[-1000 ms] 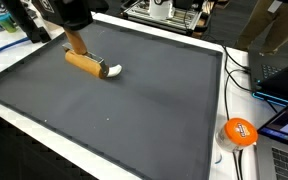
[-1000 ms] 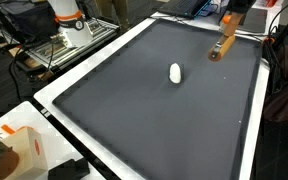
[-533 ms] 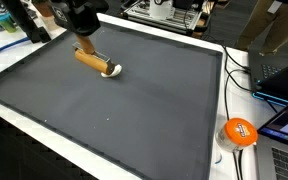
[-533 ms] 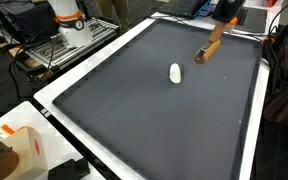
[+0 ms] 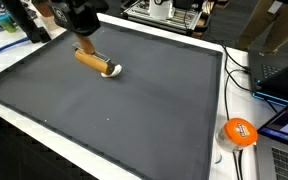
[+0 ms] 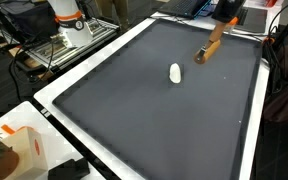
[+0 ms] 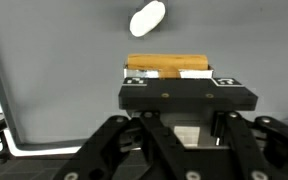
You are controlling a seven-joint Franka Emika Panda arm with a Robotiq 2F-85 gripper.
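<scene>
The gripper (image 5: 83, 44) has its jaws closed about halfway on the handle of a wooden roller (image 5: 90, 59). The wrist view shows the roller (image 7: 166, 63) lying crosswise beyond the pads, just above the black gripper body. It hangs tilted, one end pointing down toward the dark mat (image 5: 144, 110), and seems to be raised off the mat rather than resting on it.

A small white oval object (image 5: 112, 70) lies on the mat. In one exterior view the roller's low end looks almost on top of it. From the opposite side the roller (image 6: 210, 46) and the white object (image 6: 175, 72) sit clearly apart, so the closeness is probably a matter of camera angle. In the wrist view the oval (image 7: 148, 17) lies beyond the roller, nearer the top edge.

The step in hand looks like a carry: the roller is gripped, lifted and held over the mat's far side, not yet set down. Any next move calls for a firm grip on the tilted roller and a slow, controlled descent. It also needs a close eye on the gap to the white object, which a low swing of the low end could knock.
</scene>
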